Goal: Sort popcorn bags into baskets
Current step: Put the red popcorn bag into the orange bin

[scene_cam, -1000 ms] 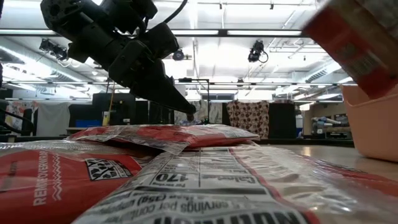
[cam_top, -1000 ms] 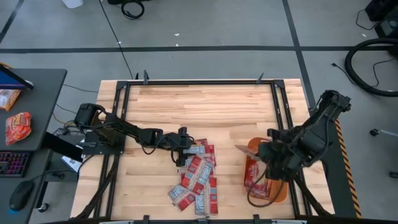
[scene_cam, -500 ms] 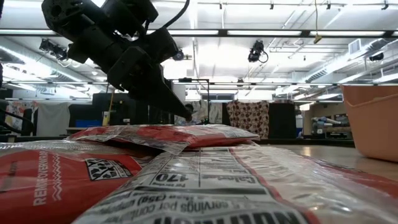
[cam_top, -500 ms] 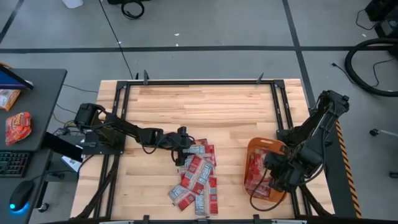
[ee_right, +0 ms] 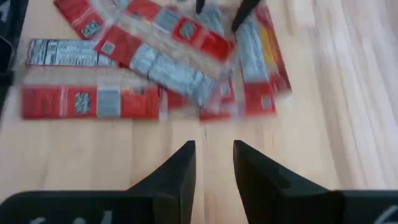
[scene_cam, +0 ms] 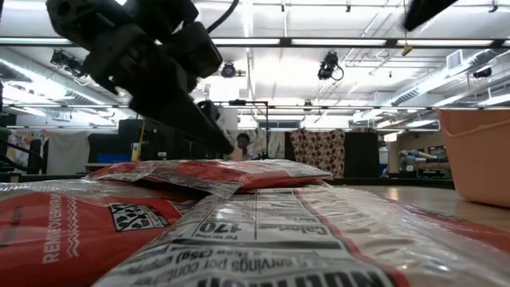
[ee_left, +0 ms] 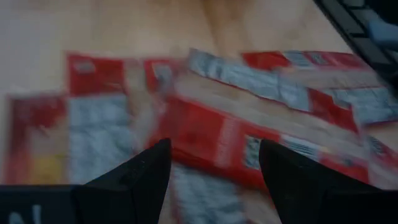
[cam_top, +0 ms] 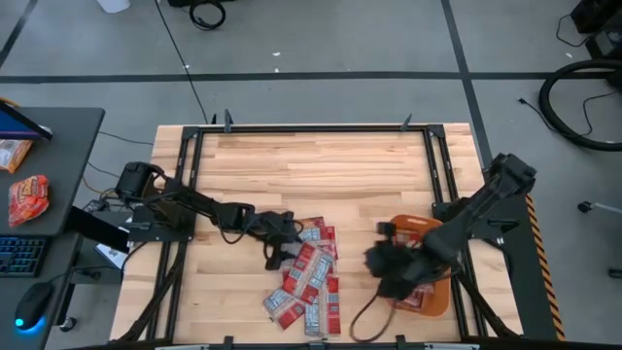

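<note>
right tool (cam_top: 381,262) left basket (cam_top: 432,299) | empty, blurred | bags (cam_top: 309,277) piled

Overhead, table-level and two wrist views apparently share the popcorn bags (cam_top: 306,277).

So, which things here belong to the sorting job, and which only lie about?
Job: popcorn bags; orange basket; left gripper and right gripper, both open.
Lying about: keyboard; mouse; snack packet, all on the side desk.

floor (cam_top: 321,39): grey, dark tape lines | table (cam_top: 321,165): light wood, black frame | left: dark desk (cam_top: 58,175) | far: ceiling strip lights (scene_cam: 319,41), patterned curtain (scene_cam: 319,151)
</note>
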